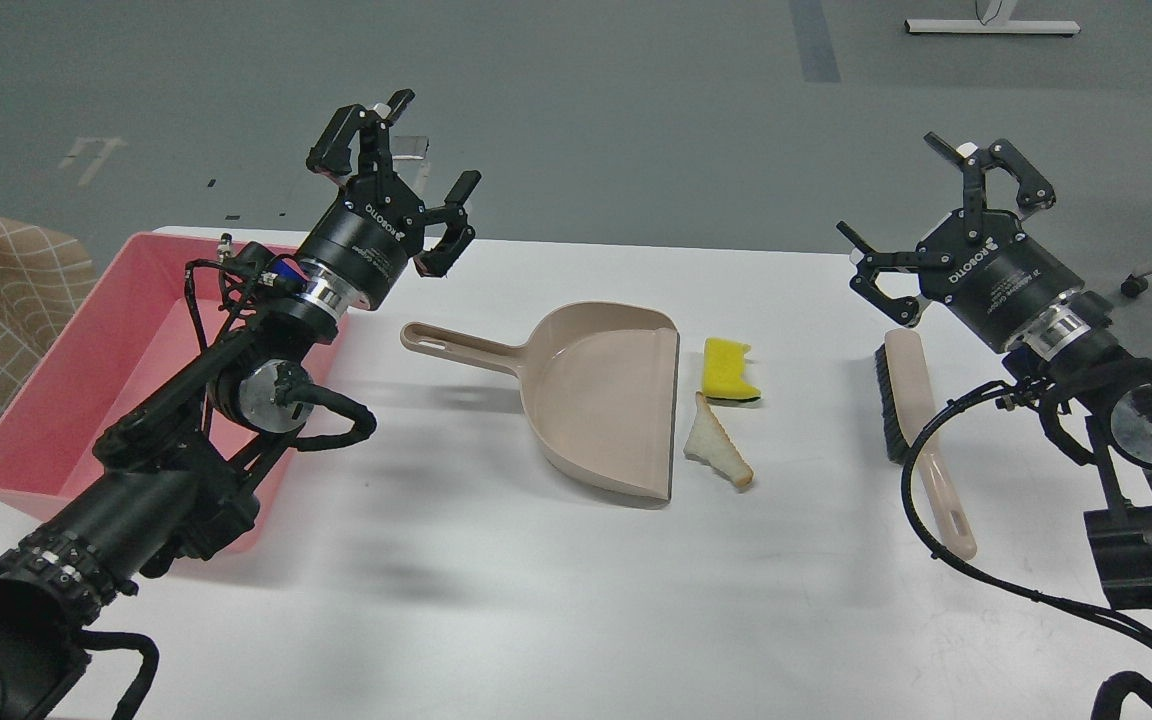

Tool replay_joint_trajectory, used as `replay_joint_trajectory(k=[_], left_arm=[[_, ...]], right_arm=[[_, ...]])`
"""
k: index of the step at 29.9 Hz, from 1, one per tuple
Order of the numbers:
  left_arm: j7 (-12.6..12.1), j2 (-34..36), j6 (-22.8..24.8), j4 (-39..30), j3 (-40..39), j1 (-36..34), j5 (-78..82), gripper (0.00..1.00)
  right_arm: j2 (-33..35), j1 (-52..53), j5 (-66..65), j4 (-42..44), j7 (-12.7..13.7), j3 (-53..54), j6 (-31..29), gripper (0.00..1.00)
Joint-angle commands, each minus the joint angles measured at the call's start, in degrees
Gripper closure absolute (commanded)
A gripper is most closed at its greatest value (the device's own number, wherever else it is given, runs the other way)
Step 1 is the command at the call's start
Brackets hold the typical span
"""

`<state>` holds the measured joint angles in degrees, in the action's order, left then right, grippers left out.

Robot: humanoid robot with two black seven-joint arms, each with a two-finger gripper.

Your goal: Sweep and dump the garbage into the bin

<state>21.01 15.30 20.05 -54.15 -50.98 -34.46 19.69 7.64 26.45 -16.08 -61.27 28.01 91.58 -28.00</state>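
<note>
Nothing of the sweeping is done yet, as far as we can judge. Our left hand (406, 165) hangs at about ten o'clock in the head view, its two fingers spread wide and holding nothing, above the far right corner of the large shallow pink plastic bin (56, 400). Our right hand (936, 205) hangs at about two o'clock, fingers likewise spread wide and empty, just above the far end of the beige plastic brush with dark bristles (921, 430), which lies flat on the white desk (536, 600) at three o'clock.

The beige plastic dustpan with a long handle (591, 395) lies at the centre, handle pointing toward nine o'clock and its open lip facing three o'clock. The garbage sits just beside that lip: the yellow sponge chunk with a dark green edge (728, 368) at the upper part, and the triangular white bread slice with tan crust (716, 452) below it, close against the lip. Neither scrap is inside the pan.

The bin at nine o'clock looks empty in the part we can see; our left arm covers some of it. Left to do: take brush and dustpan, sweep both scraps in, carry the pan over and tip it.
</note>
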Motion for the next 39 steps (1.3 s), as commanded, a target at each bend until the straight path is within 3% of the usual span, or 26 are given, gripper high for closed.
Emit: replay_joint_trajectory(k=[1, 21, 39], left_arm=[[0.08, 0.00, -0.10, 0.01, 0.01, -0.08, 0.00, 0.02], [-0.53, 0.17, -0.62, 0.01, -0.17, -0.17, 0.00, 0.02], [0.34, 0.43, -0.54, -0.07, -0.08, -0.17, 0.09, 0.02]], right_arm=[[0.10, 0.09, -0.01, 0.19, -0.01, 0.00, 0.00, 0.00], [0.10, 0.18, -0.01, 0.19, -0.01, -0.09, 0.00, 0.00], [0.01, 0.09, -0.01, 0.10, -0.01, -0.09, 0.00, 0.00]])
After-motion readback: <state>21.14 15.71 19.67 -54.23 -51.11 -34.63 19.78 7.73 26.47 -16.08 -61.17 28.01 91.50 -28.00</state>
